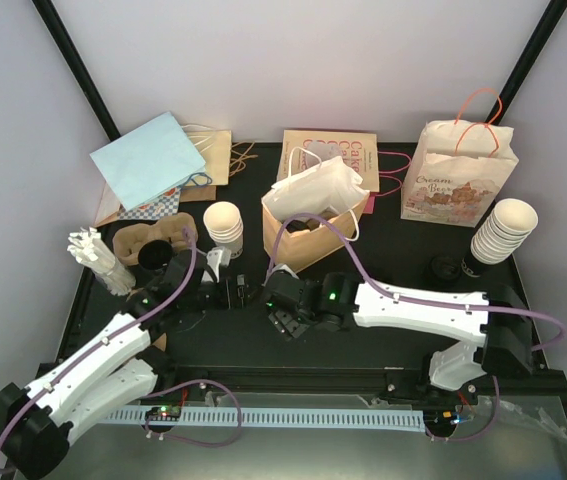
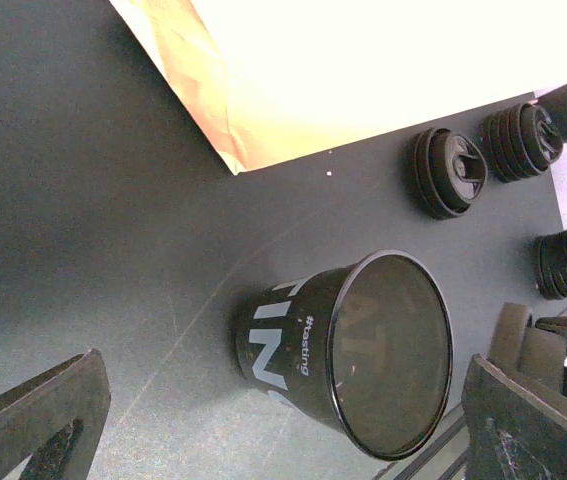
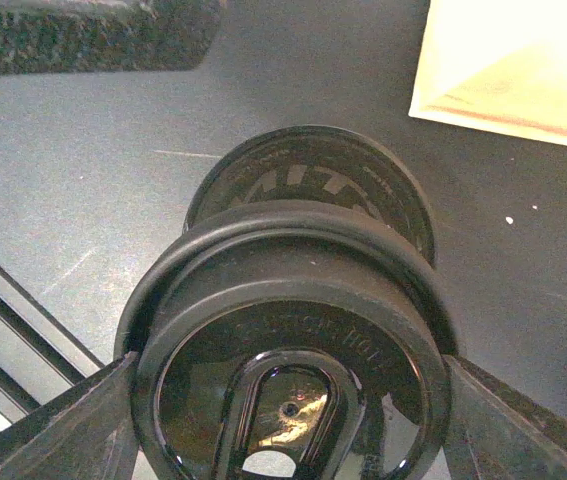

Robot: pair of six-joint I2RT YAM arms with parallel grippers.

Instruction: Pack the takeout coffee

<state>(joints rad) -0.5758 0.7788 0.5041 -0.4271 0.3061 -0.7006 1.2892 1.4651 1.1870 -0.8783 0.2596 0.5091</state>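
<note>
The takeout coffee here is a black tapered cup with white lettering, standing upright and uncovered on the dark table. My left gripper is open, its fingers wide apart on the near side of the cup and not touching it. My right gripper is shut on a round black lid, one finger on each side of its rim. The lid hangs just above the cup's rim, slightly off centre. In the top view the right gripper covers the cup and the left gripper sits to its left.
A brown paper bag with a white bag inside stands just behind the cup. Stacks of cream cups, a pulp carrier, stacks of black lids and more bags ring the work area. A cable rail runs along the near edge.
</note>
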